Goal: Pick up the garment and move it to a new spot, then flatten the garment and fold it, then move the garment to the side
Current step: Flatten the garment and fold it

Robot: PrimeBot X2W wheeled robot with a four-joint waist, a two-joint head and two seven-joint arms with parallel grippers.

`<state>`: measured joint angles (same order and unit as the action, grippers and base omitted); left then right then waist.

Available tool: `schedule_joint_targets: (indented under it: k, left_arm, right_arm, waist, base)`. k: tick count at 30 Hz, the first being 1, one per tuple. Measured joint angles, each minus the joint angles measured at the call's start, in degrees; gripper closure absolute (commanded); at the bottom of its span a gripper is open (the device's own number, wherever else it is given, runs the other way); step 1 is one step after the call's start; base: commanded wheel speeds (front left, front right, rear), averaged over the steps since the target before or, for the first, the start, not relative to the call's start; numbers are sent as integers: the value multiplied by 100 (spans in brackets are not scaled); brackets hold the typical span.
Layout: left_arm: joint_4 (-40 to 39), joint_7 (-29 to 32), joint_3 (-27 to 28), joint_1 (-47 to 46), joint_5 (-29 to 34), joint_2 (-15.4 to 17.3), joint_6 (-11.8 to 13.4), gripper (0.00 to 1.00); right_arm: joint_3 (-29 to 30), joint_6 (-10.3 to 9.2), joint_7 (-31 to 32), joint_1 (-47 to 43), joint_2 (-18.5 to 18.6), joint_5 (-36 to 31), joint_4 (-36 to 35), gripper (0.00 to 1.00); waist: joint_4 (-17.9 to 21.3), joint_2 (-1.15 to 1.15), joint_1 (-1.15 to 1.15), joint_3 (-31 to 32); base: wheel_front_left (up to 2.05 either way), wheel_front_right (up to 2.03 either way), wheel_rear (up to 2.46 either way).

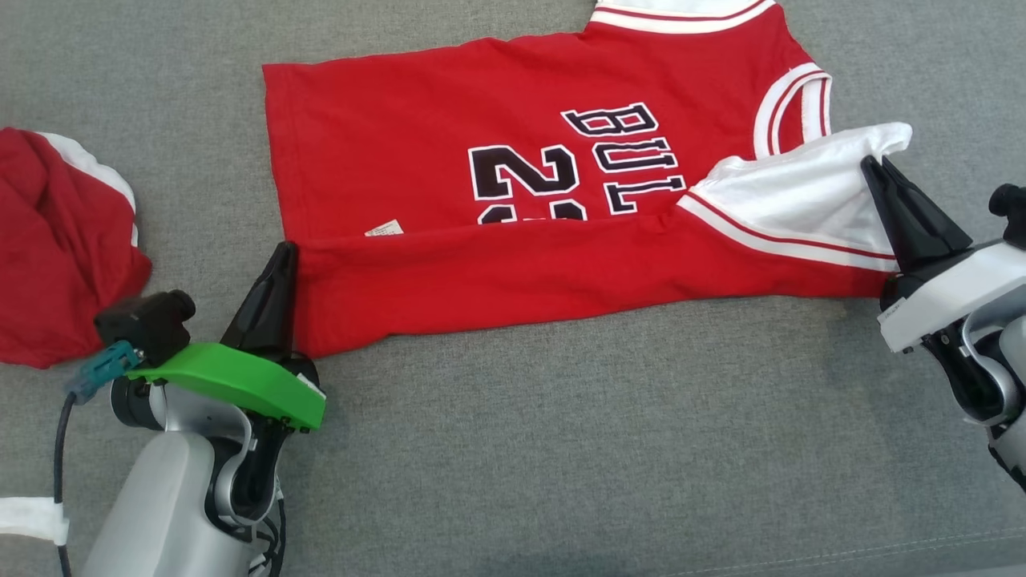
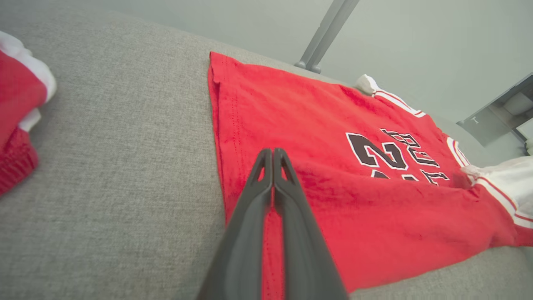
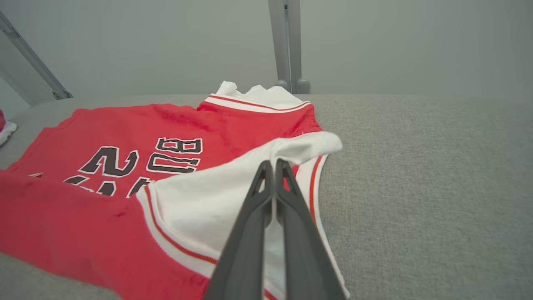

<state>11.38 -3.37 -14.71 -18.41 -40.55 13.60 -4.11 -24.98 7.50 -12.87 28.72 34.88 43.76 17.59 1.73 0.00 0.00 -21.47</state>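
Soft red jersey (image 1: 401,144), flap folded over, left claw (image 1: 284,250) and right claw (image 1: 875,164) pinched shut on it

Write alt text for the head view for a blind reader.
A red jersey lies spread on a grey fabric surface, its near edge folded over the black number. The left gripper, shut, pinches the fold's left end; the right gripper, shut, holds the white inner side at the right end. A second red garment lies crumpled at far left.
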Motion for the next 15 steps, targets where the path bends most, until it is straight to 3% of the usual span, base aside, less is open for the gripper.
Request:
schedule_joint_targets:
  k: [6,7,8,9,10,11,15]
  left_arm:
    - [443,168,-89,-217,30,-7,-16,100]
    - [482,209,-88,-215,2,-10,-13,87]
    - [509,222,-68,-215,-47,-27,11,73]
    - [505,219,-52,-214,-79,-44,24,73]
    - [476,160,-26,-209,-82,-51,40,7]
    - [417,110,0,-201,-107,-56,40,0]
    - [116,45,164,53,-196,-64,270,0]
  right_arm:
    - [-460,0,-38,507,-4,-3,410,97]
    - [-527,0,-43,582,4,-29,489,53]
    - [-604,0,-60,636,23,-104,545,0]
    - [-647,0,-85,686,35,-163,602,0]
    - [-654,0,-90,709,35,-156,633,0]
    - [-658,0,-102,711,40,-136,642,0]
    - [-593,0,-132,625,220,-108,561,0]
  waist:
    - [-3,0,0,-55]
    - [0,0,0,-53]
    - [-1,0,0,-51]
    - [-4,0,0,-45]
    - [-10,0,0,-37]
    - [-15,0,0,-27]
    - [-10,0,0,20]
  base:
    - [0,0,0]
    - [0,0,0]
    - [0,0,0]
    - [0,0,0]
    - [0,0,0]
    - [0,0,0]
    - [0,0,0]
